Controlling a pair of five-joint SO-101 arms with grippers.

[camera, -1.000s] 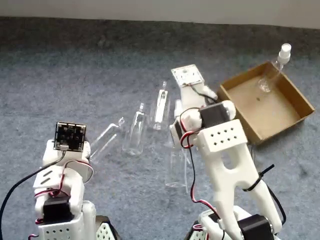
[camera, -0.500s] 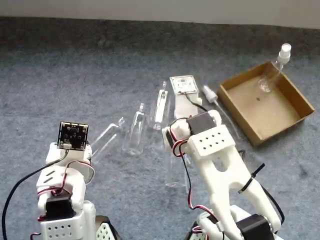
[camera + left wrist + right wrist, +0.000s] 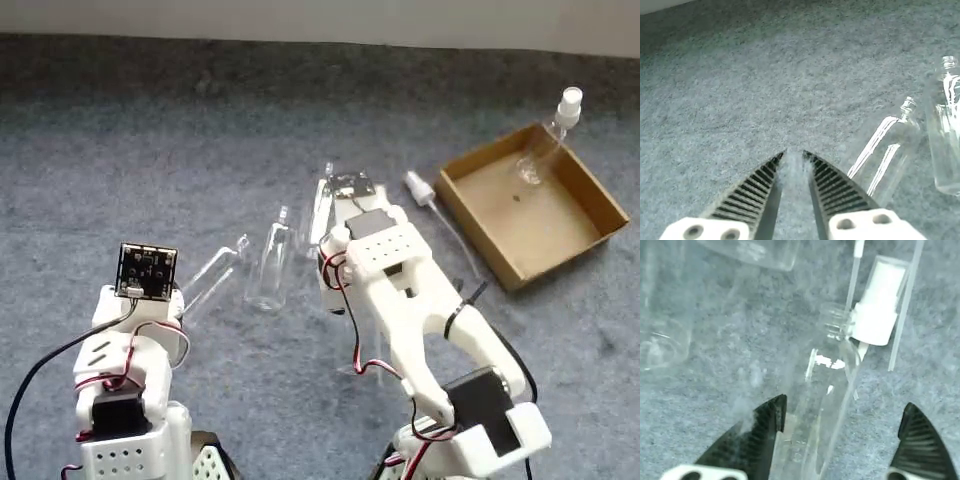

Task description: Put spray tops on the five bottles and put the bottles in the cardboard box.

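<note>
Three clear, topless bottles lie on the grey carpet: one (image 3: 210, 275), one (image 3: 270, 262) and one (image 3: 321, 208). A further bottle (image 3: 354, 335) shows under the right arm. In the cardboard box (image 3: 580, 235) leans a bottle with a white spray top (image 3: 548, 135). A loose spray top (image 3: 419, 187) lies left of the box. My right gripper (image 3: 840, 415) is wide open over a lying bottle (image 3: 820, 390), whose neck rests beside a white spray top (image 3: 875, 315). My left gripper (image 3: 794, 156) hovers over bare carpet with its fingers almost together; a bottle (image 3: 885, 150) lies beside it.
The right arm (image 3: 410, 300) stretches from the near edge over the right end of the bottle row. Another bottle (image 3: 945, 135) lies farther out beside the left gripper. Bare carpet spreads at the far left and behind the bottles.
The right arm has swung left, away from the box, and stretched down over the lying bottles, uncovering the loose spray top. The left arm has barely moved.
</note>
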